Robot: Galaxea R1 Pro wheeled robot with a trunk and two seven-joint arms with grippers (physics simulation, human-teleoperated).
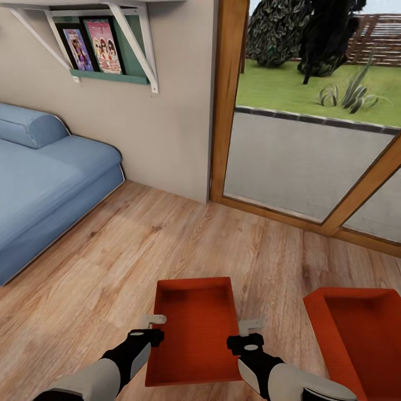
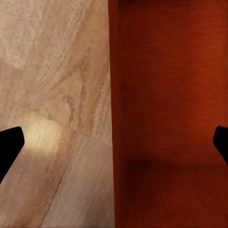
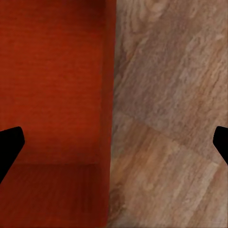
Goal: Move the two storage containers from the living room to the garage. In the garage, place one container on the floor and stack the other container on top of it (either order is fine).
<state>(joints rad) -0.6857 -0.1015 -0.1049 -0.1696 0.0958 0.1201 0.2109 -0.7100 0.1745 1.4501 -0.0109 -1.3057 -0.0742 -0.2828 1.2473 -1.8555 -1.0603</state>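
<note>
I am in the living room, on its light wood-plank flooring (image 1: 111, 262). Two orange-red open-top storage containers lie there: one straight ahead (image 1: 195, 328) and one at the right (image 1: 362, 334). My left gripper (image 1: 154, 321) hangs open over the near container's left wall (image 2: 113, 95), one finger on each side of it. At that container's right wall (image 3: 108, 85) my right gripper (image 1: 250, 323) is open in the same way. Neither holds anything. The garage and its floor are out of view.
A blue sofa (image 1: 44, 184) stands at the left against the beige wall (image 1: 167, 139). Above it hangs a shelf with picture books (image 1: 106, 50). Wood-framed glass doors (image 1: 228, 100) stand ahead and to the right, with a garden behind them.
</note>
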